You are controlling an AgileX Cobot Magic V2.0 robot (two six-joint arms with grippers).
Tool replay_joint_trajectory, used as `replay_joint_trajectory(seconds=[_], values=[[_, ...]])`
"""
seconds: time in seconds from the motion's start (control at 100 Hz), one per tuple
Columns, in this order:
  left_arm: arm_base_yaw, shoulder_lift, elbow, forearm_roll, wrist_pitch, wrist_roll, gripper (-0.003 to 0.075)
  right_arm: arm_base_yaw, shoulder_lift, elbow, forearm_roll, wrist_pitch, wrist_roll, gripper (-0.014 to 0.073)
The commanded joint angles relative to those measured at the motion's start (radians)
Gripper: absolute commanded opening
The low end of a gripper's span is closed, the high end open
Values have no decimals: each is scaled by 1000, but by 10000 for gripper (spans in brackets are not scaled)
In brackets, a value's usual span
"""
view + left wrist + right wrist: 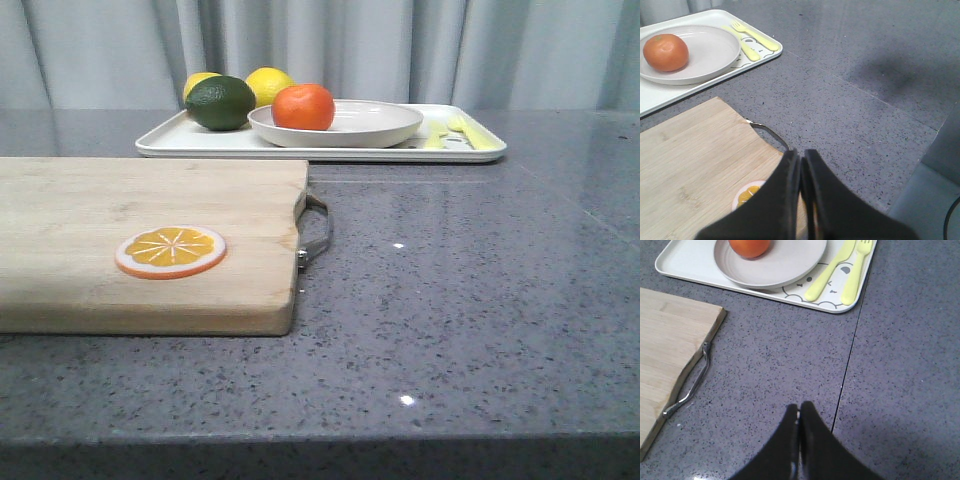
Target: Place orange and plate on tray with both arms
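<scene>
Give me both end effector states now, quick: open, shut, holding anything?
Left end effector: shut, holding nothing, above the cutting board.
Right end effector: shut, holding nothing, above the bare table.

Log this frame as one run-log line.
orange: on plate | plate: on tray | left gripper: shut, empty | right gripper: shut, empty

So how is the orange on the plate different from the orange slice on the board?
The orange is a whole round ball; the slice is a flat disc. The orange is plain and glossy; the slice shows segment lines and a pale rim. The orange sits on the plate; the slice lies on the board. Both are orange.
</scene>
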Motion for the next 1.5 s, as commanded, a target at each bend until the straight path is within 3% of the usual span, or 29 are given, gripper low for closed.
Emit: replay_joint_trajectory(seconds=[0.0,0.43,0.75,1.49], values=[[0,-4,-27,-14,-73,-7,-20,-1,-64,42,13,-116,-24,-24],[0,-23,-22,-14,-81,-7,-20,-1,-387,330,13,-251,-60,-24],[0,-92,20,-14,-89,-7,-20,-1,-564,430,13,-245,-60,-24],[0,-92,23,-17,-66,-7,-20,-1,-585,431,14,-231,-59,-24]])
